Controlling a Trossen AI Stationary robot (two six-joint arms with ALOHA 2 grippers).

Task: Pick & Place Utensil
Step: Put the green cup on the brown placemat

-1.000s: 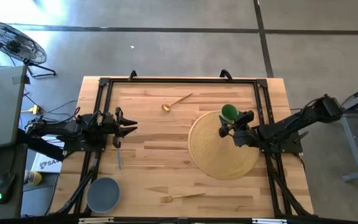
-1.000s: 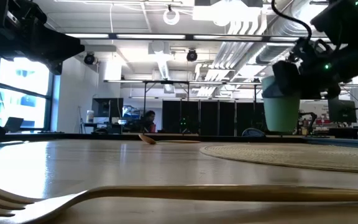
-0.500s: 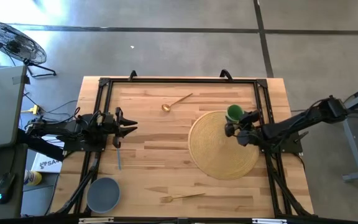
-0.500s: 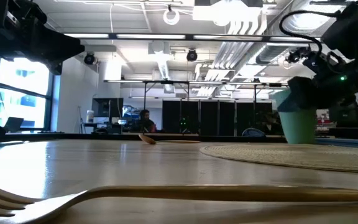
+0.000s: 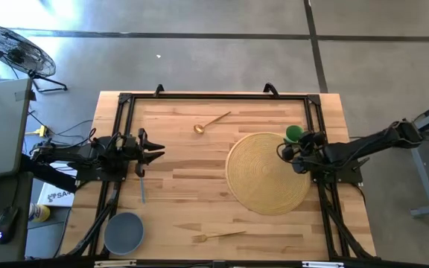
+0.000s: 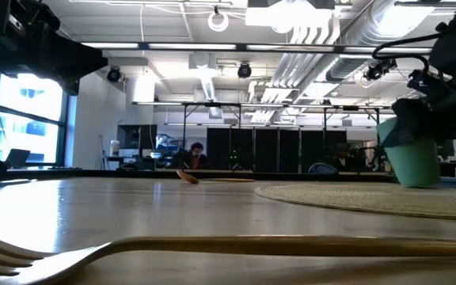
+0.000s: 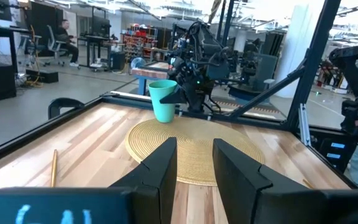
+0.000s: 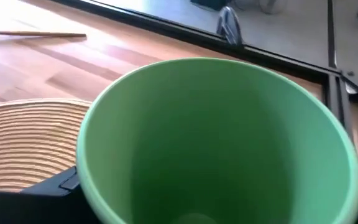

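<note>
A grey round bowl sat at the near-left corner of the pale wooden table. A black floor fan stood off the table's far-left corner. A white box and a yellow-capped bottle lay beside its left edge.

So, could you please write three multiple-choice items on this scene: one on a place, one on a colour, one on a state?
1. Where is the bowl?
A. near the left arm's front table corner
B. on the mat
C. beside the spoon

2. What colour is the cup?
A. blue
B. green
C. gold

3. What is the right gripper doing?
A. waiting empty
B. gripping the fork
C. holding the cup at the mat's edge

Key: A, the high view shows it there; B, the wrist views show green; C, its jaws flank the cup.
</note>
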